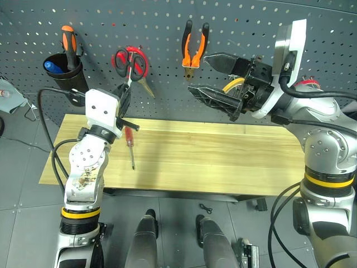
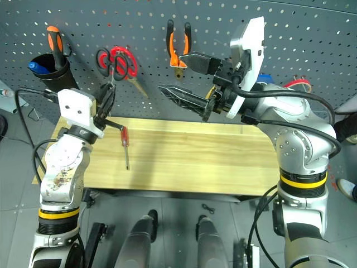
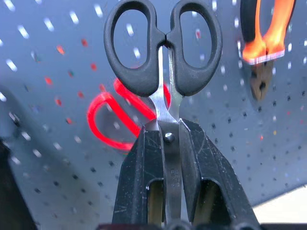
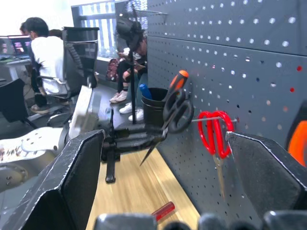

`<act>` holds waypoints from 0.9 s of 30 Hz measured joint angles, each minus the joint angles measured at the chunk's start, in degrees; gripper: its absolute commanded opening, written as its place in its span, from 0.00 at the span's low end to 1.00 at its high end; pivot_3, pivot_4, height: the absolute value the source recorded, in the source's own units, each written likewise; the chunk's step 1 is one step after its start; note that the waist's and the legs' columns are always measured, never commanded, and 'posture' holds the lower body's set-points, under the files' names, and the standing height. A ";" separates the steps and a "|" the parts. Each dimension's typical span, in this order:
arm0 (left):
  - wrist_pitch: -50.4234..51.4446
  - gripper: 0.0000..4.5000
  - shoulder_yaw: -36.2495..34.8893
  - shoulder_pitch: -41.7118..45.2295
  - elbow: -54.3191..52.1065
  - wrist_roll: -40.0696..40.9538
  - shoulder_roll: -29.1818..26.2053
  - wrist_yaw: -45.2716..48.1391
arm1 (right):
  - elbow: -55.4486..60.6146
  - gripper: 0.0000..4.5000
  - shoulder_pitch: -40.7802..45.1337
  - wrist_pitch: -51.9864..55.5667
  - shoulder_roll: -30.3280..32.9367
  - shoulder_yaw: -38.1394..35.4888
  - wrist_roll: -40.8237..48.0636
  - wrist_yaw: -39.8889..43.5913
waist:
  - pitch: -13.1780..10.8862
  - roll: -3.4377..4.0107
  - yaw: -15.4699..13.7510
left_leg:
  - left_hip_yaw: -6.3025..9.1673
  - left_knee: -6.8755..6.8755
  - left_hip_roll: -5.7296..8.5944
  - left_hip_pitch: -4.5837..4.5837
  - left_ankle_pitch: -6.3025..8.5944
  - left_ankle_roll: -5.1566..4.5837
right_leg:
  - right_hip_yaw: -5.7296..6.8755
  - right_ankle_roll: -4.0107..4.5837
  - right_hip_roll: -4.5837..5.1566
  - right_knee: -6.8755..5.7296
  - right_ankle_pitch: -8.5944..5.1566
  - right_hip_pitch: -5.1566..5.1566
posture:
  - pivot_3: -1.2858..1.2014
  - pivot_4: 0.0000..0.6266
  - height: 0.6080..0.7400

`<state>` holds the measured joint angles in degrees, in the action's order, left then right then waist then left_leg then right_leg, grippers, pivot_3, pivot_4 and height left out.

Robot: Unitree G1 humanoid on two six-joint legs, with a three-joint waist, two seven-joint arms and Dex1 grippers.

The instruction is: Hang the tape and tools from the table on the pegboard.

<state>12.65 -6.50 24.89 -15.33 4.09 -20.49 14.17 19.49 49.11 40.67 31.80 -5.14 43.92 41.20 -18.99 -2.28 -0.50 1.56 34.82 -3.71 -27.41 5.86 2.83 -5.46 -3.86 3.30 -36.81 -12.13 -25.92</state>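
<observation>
Currently clamped in the left gripper point(image 3: 172, 191) by the blades: small black-handled scissors point(image 3: 164, 52), long axis in line with the fingers, loops leading toward the pegboard point(image 1: 167, 22) just beside the hung red scissors point(image 1: 131, 62). Right gripper point(image 1: 215, 78) spread wide, empty, farther off near the hung pliers point(image 1: 194, 50). Red-handled screwdriver point(image 1: 130, 144) flat on the tabletop point(image 1: 223, 156).

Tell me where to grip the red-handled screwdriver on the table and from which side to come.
Grip the red handle, coming straight down from above. The screwdriver lies flat on the table, so fingers should straddle the handle across its width; the thin steel shaft would likely slip.
</observation>
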 measured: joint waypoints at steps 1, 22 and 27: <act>0.03 0.00 0.09 0.30 1.03 -0.01 0.06 -0.10 | 0.00 1.00 0.00 0.00 0.01 0.04 0.00 -0.02 | 0.00 0.00 0.00 | 0.00 0.01 0.00 0.00 0.00 0.00 | 0.00 0.00 0.00 -0.01 0.00 0.00 | 0.55 0.41 1.00; 7.28 0.98 1.75 -0.41 10.10 -1.74 0.50 -1.00 | 3.14 1.00 -7.37 0.09 3.48 2.32 -1.29 1.05 | 0.03 0.00 0.61 | 0.00 0.02 0.00 0.03 -0.01 0.01 | 0.00 -0.01 0.00 -0.08 0.01 0.02 | 0.53 0.45 1.00; 21.03 0.98 -1.03 0.97 22.09 -1.21 0.54 -3.33 | 4.48 1.00 -10.77 1.07 3.48 7.49 -2.66 2.57 | 0.02 -0.01 1.32 | 0.02 0.12 0.01 0.01 -0.08 -0.09 | 0.00 -0.13 -0.01 -0.20 -0.06 -0.04 | 0.53 0.48 1.00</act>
<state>33.68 -7.54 25.85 6.76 2.88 -19.96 10.85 23.97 38.34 41.74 35.29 2.35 41.26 43.77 -18.97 -2.29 0.82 1.58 34.94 -3.71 -27.39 5.78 2.74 -5.46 -4.00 3.29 -37.01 -12.19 -25.96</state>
